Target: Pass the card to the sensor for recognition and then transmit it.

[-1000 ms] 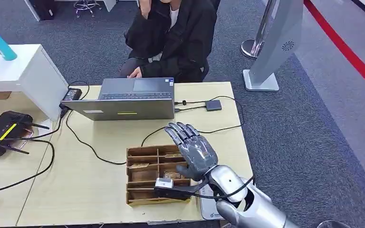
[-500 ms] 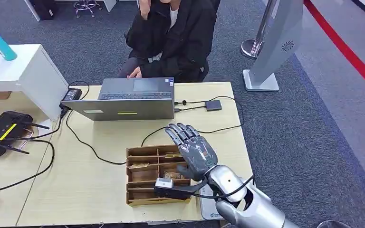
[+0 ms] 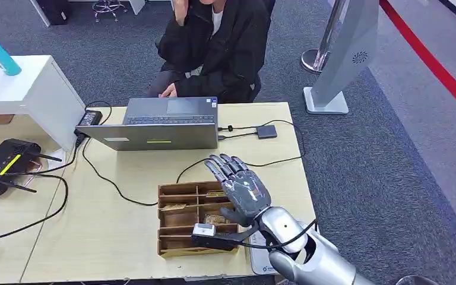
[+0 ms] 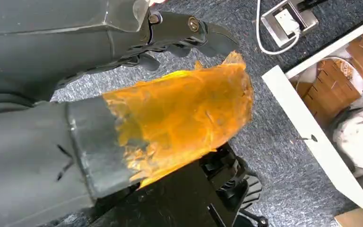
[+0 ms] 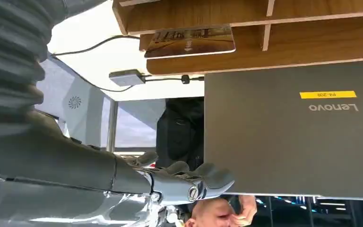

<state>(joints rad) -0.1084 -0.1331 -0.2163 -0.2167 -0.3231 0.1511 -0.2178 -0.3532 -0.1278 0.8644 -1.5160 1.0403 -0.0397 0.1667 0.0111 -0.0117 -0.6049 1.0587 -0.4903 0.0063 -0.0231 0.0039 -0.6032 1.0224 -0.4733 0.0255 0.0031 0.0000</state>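
**A:** So where's the right hand [image 3: 243, 189] at? From where I'm standing it's up over the tray [image 3: 172, 249], fingers spread wide, holding nothing.

**B:** Yep, empty, palm hanging above the tray's right side. The card [image 5: 189, 41] is lying in one of the tray's compartments, at the end toward the laptop [image 3: 160, 123].

**A:** Sensor?

**B:** I'd guess the little dark box [image 3: 266, 131] on a cable, just right of the laptop, on the surface [image 3: 113, 231]. Laptop's between the tray and the person [image 3: 219, 47] sitting at the far side.

**A:** Lots of clutter though. Black cable [image 3: 107, 178] snakes across from the power brick [image 3: 89, 117] to the tray, and there's a router [image 3: 3, 163] off to the left.

**B:** Left hand [image 4: 170, 33] is hanging over the carpet, with something orange and translucent over it. It's spread, not curled.
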